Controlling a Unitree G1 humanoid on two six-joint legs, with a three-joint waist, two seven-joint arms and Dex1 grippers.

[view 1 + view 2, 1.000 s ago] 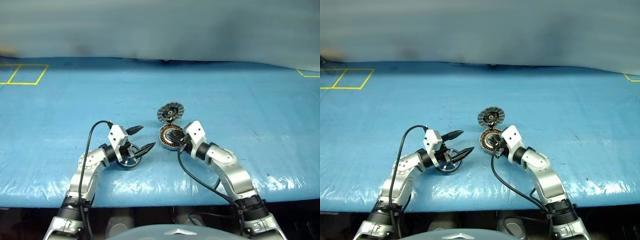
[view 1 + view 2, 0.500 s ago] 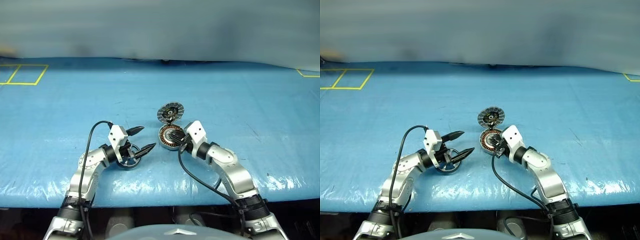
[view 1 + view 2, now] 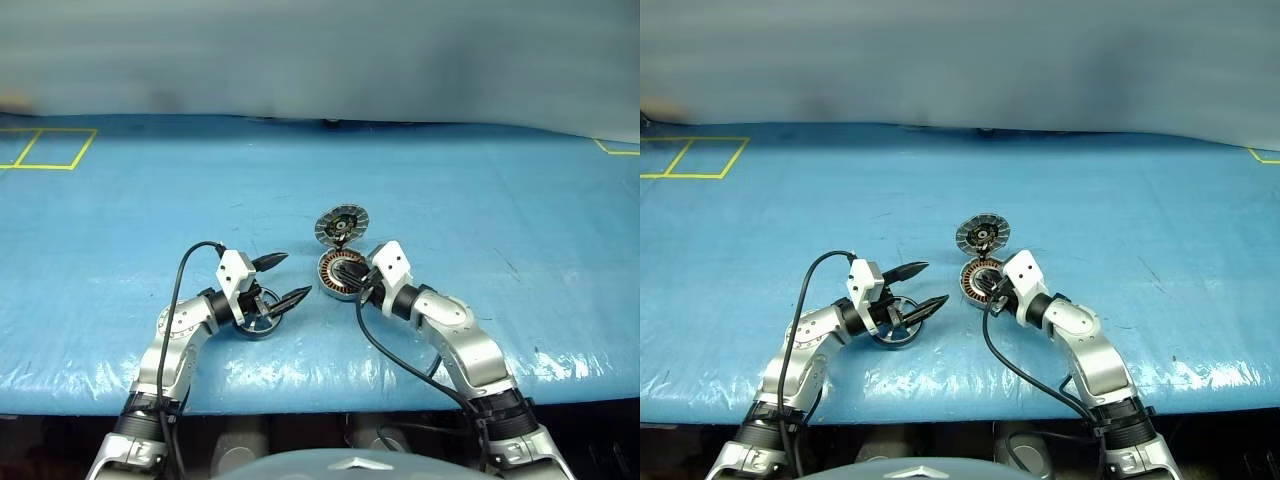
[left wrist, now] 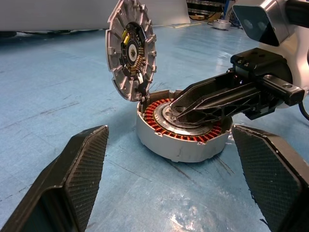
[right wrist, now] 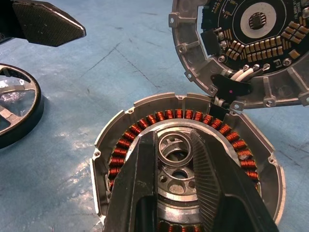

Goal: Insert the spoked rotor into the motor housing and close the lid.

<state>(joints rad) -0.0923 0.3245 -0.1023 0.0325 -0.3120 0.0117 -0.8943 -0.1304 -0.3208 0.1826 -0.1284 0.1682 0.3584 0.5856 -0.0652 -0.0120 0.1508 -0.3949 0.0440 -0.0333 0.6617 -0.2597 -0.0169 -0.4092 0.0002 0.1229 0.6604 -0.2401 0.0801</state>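
On the blue sheet [image 3: 420,180], head views: left gripper [image 3: 283,279] spread wide, hovering over the spoked rotor [image 3: 262,322] (mostly hidden beneath the fingers). Right gripper [image 3: 362,283] reaching into the motor housing [image 3: 338,272], black fingers visible in front of its white wrist; lid [image 3: 342,224] standing open just beyond.

From the left wrist: housing and raised lid ahead between the parted fingers.

From the right wrist: fingers [image 5: 140,179] slightly parted over the silver centre hub [image 5: 175,146]; rotor cut off at the frame edge, apart from the housing.
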